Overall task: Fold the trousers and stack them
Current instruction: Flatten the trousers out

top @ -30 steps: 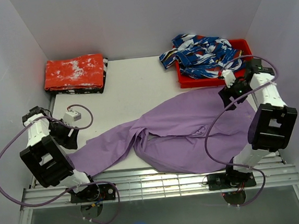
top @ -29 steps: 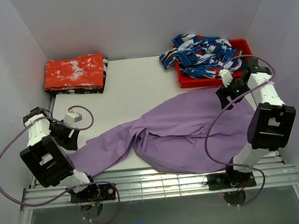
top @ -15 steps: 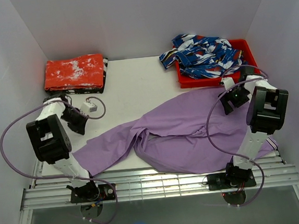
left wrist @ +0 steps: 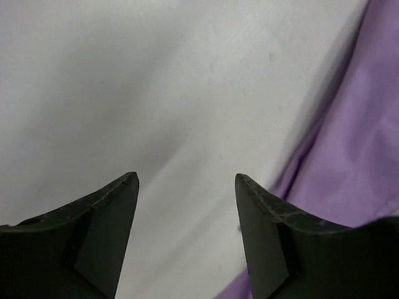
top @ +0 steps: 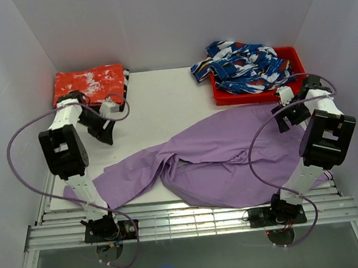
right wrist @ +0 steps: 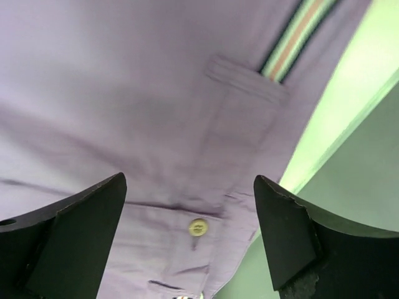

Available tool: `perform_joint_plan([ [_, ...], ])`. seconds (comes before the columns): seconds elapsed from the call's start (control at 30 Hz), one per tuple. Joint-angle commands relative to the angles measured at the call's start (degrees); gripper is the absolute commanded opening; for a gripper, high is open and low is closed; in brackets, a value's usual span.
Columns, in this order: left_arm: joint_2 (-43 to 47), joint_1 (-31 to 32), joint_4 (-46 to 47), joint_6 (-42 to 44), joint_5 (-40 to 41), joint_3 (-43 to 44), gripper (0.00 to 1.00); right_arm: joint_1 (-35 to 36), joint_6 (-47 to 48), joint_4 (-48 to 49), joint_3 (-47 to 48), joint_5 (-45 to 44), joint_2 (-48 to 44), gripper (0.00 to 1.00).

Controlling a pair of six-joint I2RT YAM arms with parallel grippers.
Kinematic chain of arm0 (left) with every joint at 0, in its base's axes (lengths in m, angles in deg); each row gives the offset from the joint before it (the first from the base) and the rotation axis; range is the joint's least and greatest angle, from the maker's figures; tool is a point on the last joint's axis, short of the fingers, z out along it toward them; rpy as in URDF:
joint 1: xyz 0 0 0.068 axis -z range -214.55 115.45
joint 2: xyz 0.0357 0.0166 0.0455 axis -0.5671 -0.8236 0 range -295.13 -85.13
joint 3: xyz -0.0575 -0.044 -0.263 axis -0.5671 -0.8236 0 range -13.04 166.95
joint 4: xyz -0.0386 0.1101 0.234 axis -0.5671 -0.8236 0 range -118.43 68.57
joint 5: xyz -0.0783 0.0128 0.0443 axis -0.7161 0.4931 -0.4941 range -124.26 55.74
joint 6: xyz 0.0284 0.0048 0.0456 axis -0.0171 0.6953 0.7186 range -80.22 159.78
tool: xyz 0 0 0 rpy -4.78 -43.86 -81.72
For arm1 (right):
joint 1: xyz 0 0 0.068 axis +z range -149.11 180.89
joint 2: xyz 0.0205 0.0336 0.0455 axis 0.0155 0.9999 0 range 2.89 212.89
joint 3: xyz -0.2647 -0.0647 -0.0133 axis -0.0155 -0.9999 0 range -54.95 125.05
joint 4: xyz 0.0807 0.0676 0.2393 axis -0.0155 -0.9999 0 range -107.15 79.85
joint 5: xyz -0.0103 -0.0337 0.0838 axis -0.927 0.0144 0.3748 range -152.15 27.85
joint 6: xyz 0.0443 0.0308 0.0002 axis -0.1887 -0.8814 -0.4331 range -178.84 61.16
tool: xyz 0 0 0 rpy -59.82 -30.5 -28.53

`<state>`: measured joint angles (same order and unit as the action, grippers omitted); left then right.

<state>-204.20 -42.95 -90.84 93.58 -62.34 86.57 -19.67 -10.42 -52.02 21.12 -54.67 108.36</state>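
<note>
The lilac trousers (top: 230, 148) lie spread across the front of the table, one leg reaching the near left edge and the waist at the right. My left gripper (top: 106, 135) hovers open over bare table near the back left, apart from the trousers. In the left wrist view its fingers (left wrist: 186, 177) frame white table, with a lilac edge (left wrist: 355, 143) off to the right. My right gripper (top: 284, 122) stands open just above the waist end. In its wrist view the gripper (right wrist: 190, 179) frames a pocket button (right wrist: 197, 227), with the striped trim (right wrist: 298, 38) beyond; nothing is pinched.
A folded red-orange cloth (top: 90, 86) with white blotches sits at the back left, close to the left gripper. A red tray (top: 238, 98) at the back right holds a blue-white-red patterned garment (top: 242, 66). White walls close in three sides.
</note>
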Motion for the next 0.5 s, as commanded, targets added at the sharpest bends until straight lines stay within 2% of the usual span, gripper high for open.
perform_joint_plan([
  [0.0, 14.7, -6.2, -10.9, 9.6, 3.4, -14.3, 0.75, 4.6, -0.4, -4.5, 3.3, 9.1, -5.6, 0.89],
  [0.03, 16.8, -7.1, -10.9, 12.5, 6.6, -17.5, 0.75, 6.0, -1.7, -4.6, 3.5, 9.8, -5.8, 0.9],
  [0.1, 22.0, -9.6, -10.9, 14.8, 8.2, -24.7, 0.75, 9.8, -2.6, -5.6, 3.9, 10.7, -5.8, 0.98],
  [0.2, 25.5, -10.8, -9.5, 16.7, 10.7, -32.5, 0.75, 13.1, -4.8, -5.1, 4.3, 11.8, -4.8, 0.98],
  [0.3, 27.0, -10.9, -2.5, 15.6, 13.4, -38.1, 0.74, 14.6, -5.9, -5.1, 4.6, 12.0, -2.7, 0.97],
  [0.33, 27.0, -10.9, 2.6, 15.1, 14.3, -41.7, 0.73, 14.8, -6.1, -4.8, 4.5, 11.6, -2.2, 0.97],
  [0.43, 24.5, -10.8, 9.5, 14.0, 16.4, -45.0, 0.67, 14.8, -6.3, -2.3, 1.8, 7.6, 0.5, 0.96],
  [0.47, 23.5, -10.8, 10.1, 13.5, 16.3, -44.7, 0.59, 14.8, -6.2, -1.6, 0.9, 6.0, 1.9, 0.96],
])
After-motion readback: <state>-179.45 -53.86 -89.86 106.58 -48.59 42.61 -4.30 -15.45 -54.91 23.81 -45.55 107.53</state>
